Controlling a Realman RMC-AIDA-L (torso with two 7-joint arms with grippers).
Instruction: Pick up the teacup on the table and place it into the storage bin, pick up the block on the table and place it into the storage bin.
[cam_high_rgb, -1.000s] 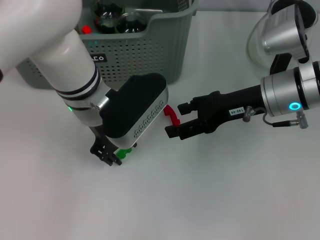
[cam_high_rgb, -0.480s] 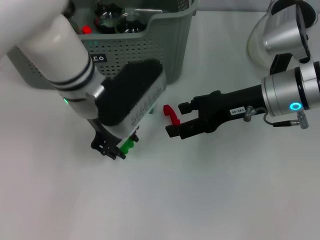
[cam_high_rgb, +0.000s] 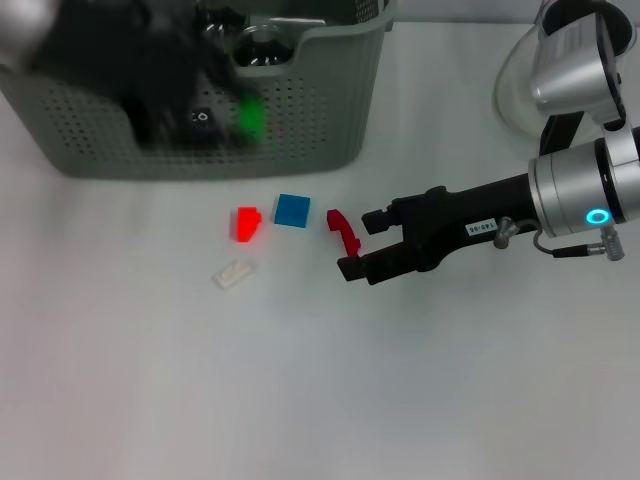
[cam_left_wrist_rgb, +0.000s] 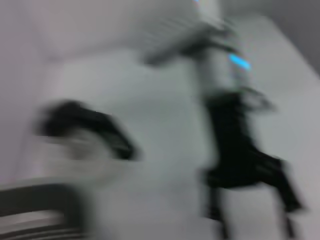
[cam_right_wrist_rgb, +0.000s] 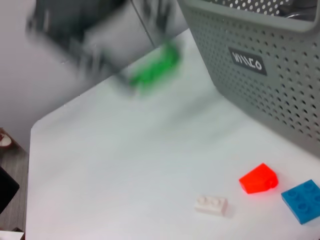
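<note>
The left end effector (cam_high_rgb: 215, 105) is up at the far left, a dark blur in front of the storage bin (cam_high_rgb: 300, 130). A green block (cam_high_rgb: 250, 116) shows right beside it, and it looks as if the end effector is holding that block, though the blur makes it hard to be sure. The bin sits at the far left of the white bench (cam_high_rgb: 300, 400), and dark glass things show inside it; whether one is the teacup cannot be told. To do this step well, the arm should lift the green block above the bin's rim, carry it over the open top, and let go only when it is fully above the inside, so the block does not hit the wall and bounce out. A little nearer, three blocks lie apart on the bench: a white block (cam_high_rgb: 234, 273), an orange-red block (cam_high_rgb: 246, 223) and a blue block (cam_high_rgb: 292, 210). Just right of the blue one lies a small red curved piece (cam_high_rgb: 343, 231). The right end effector (cam_high_rgb: 355, 243) reaches in from the right, low over the bench, with its fingers wide apart and holding nothing, the red piece sitting just at its tips.
</note>
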